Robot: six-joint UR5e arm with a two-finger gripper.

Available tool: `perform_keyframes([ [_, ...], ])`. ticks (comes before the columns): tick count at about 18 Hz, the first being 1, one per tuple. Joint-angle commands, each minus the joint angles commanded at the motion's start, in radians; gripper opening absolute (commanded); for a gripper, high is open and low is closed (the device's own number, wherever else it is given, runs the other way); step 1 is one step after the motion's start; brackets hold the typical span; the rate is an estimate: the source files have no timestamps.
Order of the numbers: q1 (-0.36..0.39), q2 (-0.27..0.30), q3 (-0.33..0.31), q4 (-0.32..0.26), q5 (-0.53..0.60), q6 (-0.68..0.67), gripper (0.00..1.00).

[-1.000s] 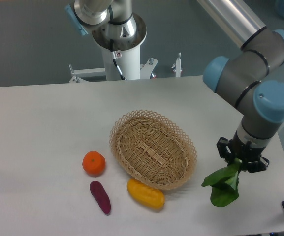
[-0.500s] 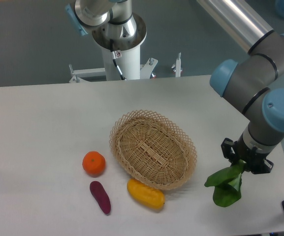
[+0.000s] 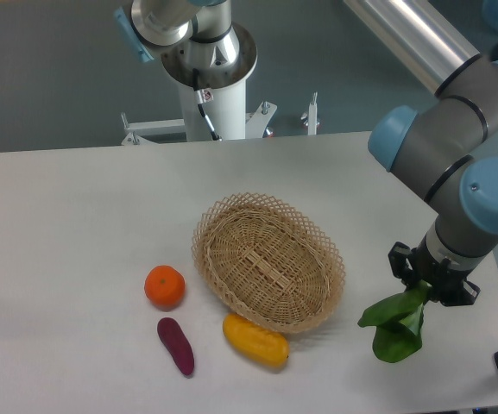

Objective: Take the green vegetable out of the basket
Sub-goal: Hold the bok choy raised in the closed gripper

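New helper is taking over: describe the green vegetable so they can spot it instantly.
Start at the wicker basket mid-table, then look right to the gripper. The green vegetable hangs from it, the only leafy, dark green item.

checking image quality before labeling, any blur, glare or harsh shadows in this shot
Fixed camera view: sharp across the table, with even, soft light. Only faint shadows sit under the basket and the green vegetable in the gripper. A bright streak of glare runs along the metallic arm tube at top right. No motion blur shows.
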Motion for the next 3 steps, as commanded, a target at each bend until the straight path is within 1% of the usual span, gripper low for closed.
perform_keyframes([
  [3,0.0,0.002,-0.002,0.0,0.002,0.0,0.25],
])
